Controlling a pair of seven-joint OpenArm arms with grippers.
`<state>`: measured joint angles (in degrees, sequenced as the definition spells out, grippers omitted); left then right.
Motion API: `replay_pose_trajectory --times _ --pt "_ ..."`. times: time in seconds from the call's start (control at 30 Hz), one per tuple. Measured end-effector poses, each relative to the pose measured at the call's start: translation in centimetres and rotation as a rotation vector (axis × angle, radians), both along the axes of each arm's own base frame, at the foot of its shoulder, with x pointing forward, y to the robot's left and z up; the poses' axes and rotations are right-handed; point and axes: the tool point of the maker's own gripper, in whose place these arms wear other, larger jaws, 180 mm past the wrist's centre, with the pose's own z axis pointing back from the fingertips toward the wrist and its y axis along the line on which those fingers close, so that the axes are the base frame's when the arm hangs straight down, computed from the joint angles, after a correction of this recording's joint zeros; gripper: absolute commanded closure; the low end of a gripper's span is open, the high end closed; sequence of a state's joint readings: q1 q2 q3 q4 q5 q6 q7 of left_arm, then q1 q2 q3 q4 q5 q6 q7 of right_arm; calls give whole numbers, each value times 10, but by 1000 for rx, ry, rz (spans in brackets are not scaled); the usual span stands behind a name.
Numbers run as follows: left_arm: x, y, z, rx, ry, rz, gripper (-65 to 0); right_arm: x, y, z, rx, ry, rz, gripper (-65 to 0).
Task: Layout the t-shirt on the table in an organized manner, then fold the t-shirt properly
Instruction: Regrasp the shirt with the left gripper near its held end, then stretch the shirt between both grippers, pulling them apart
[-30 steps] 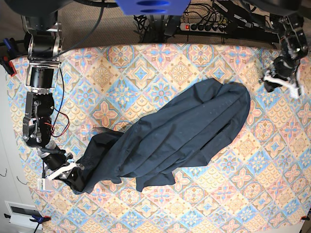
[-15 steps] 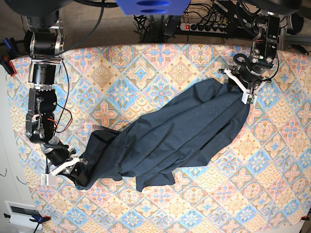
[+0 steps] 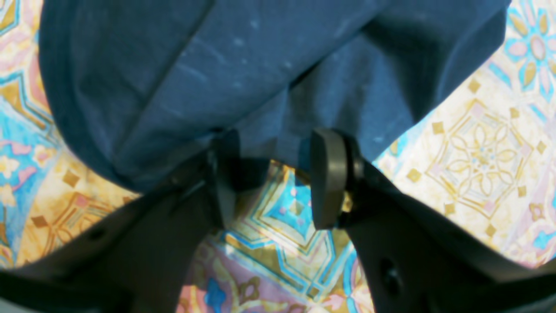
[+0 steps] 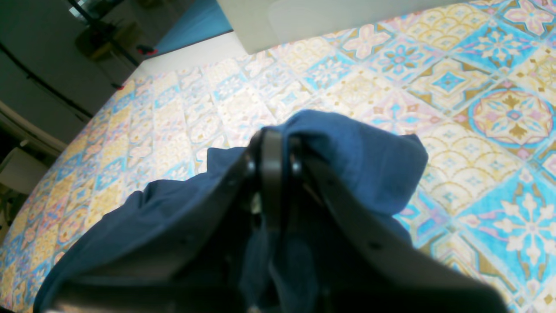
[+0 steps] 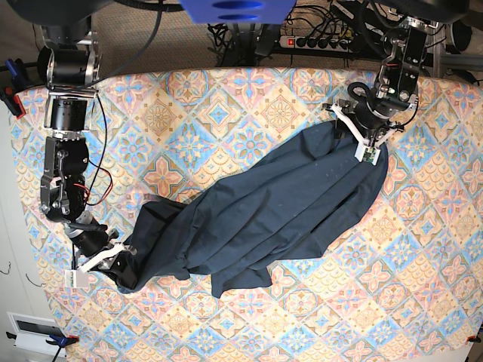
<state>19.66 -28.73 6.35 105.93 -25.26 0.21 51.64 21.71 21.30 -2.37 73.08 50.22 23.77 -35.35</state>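
The worktop [image 5: 226, 98] is covered by a cloth of pink, blue and yellow diamond tiles with floral medallions, and it runs well beyond the garment on every side. Past its far edge lie dark floor, a power strip [image 5: 321, 41] and a tangle of black cables; a blue rounded part [image 5: 235, 10] hangs at the top middle of the base view.

The t-shirt [image 5: 279, 204], dark navy, lies bunched in a long diagonal band from the near left of the base view up toward the far right, with folds and creases along its length.

The right gripper [image 4: 273, 150] is clamped on a bunched corner of the t-shirt at the band's lower end, fabric wrapping round its closed tips. The left gripper [image 3: 271, 178] has its jaws apart at the upper end, the shirt's edge lying beneath the tips, patterned cloth showing below the gap.

A second ago the left gripper stood out near the worktop's side edge, clear of the shirt; now it is above the fabric. The right gripper's end of the shirt has shifted slightly
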Motion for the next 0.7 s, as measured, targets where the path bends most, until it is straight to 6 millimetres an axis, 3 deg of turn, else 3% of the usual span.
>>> replay_pose_trajectory --times 0.13,0.27,0.37,0.43,0.53,0.6,0.7 --pt "-5 -14 -4 -19 16 -33 -266 0 1 0 0 1 2 -7" --pt "-5 -14 -7 41 7 -66 -257 0 0 0 -3 1 1 -7" --pt "-13 -14 -19 90 35 -105 -247 0 1 0 0 0 2 -7" --pt "-12 -8 -24 114 30 -101 -182 0 1 -1 -2 2 1 -7" --pt "-7 2 -26 152 12 -96 0 0 1 0 -1 0 2 -7" --pt "-3 12 -23 166 3 -70 0 0 1 0 0 0 2 -7" --pt "1 47 -17 212 8 28 0 0 0 0 -2 1 1 -7"
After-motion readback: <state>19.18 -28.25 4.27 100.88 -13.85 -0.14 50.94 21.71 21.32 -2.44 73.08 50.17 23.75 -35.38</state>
